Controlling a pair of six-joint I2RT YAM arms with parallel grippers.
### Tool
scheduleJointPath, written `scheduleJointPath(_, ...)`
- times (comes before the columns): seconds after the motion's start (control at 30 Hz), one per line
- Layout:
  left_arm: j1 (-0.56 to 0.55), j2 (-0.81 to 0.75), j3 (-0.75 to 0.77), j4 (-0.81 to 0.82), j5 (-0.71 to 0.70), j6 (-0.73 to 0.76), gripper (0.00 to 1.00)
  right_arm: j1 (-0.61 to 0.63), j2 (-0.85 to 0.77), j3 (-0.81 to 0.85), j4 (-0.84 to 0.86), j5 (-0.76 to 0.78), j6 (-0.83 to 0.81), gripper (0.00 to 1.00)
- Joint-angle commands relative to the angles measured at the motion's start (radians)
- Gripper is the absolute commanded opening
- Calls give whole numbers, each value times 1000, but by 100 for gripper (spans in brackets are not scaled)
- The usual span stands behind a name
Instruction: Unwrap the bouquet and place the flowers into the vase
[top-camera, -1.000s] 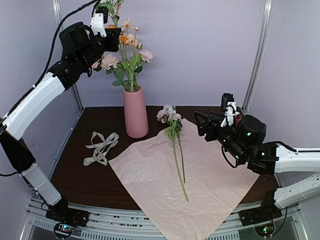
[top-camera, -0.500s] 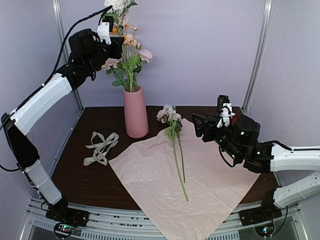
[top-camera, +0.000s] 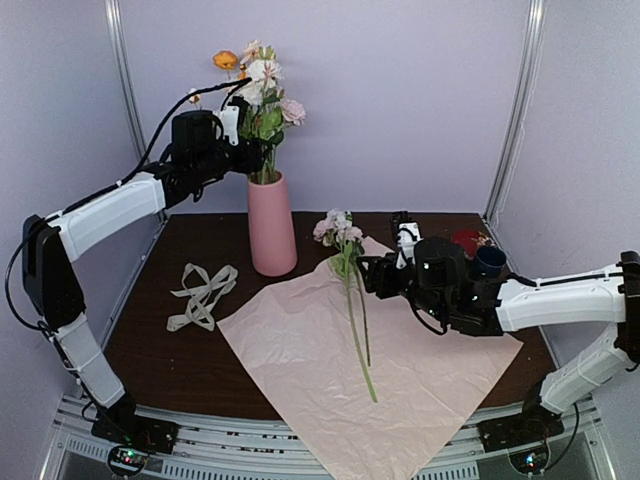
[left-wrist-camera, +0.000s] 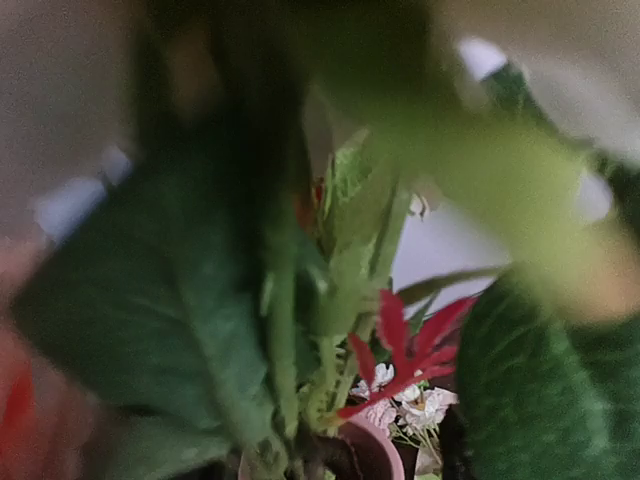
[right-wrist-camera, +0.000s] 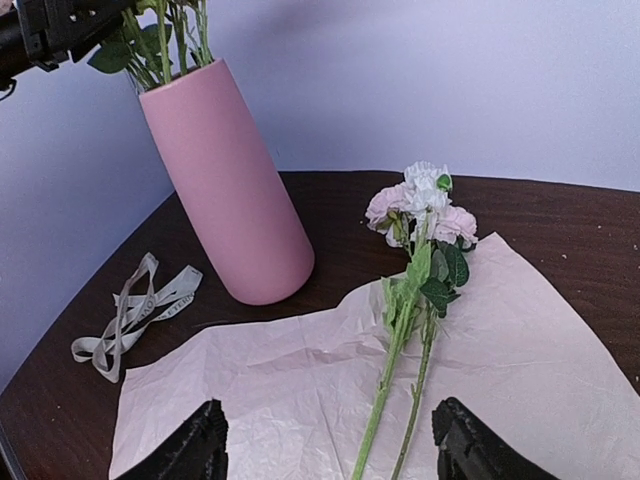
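Pink matte vase (top-camera: 272, 228) stands upright on the dark table (top-camera: 150, 340), back left, just beside the far edge of the unfolded wrapping paper (top-camera: 430, 370). Several flowers (top-camera: 262, 90) stand in it, with orange, white and pink heads well above the mouth.

My left gripper (top-camera: 250, 157) sits among their stems just above the vase mouth. Its wrist view shows only blurred leaves and stems, but its jaws are spread.

2 loose stems (top-camera: 353, 310) lie flat on the paper, heads toward the vase.

My right gripper (top-camera: 368, 275) hovers well above the paper, just right of their upper stems, jaws spread wide with nothing held.

Cream ribbon (top-camera: 203, 295) lies in a loose heap on the table, left of the paper. A dark blue cup (top-camera: 489, 261) sits behind my right arm.
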Motion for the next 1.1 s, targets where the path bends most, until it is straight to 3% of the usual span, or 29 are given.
scheduleJointPath(0.0,7,-103,-37,48,38,-3,90,-23,80,85,-82,-57,51,70)
scheduleJointPath(0.07,7,-145,-45,29,39,3,98,-32,123,116,-117,-63,69,70)
scheduleJointPath(0.27,7,-317,-138,2,44,-1,98,-74,295,219,-216,-86,121,66)
scheduleJointPath(0.5,7,-538,-323,-1,23,-38,98,-118,438,249,-232,-126,169,56)
scheduleJointPath(0.77,7,-749,-554,11,29,-98,98,-152,553,279,-231,-95,184,53)
scheduleJointPath(1.07,7,-861,-648,-16,45,-123,98,-162,625,312,-219,-154,214,27)
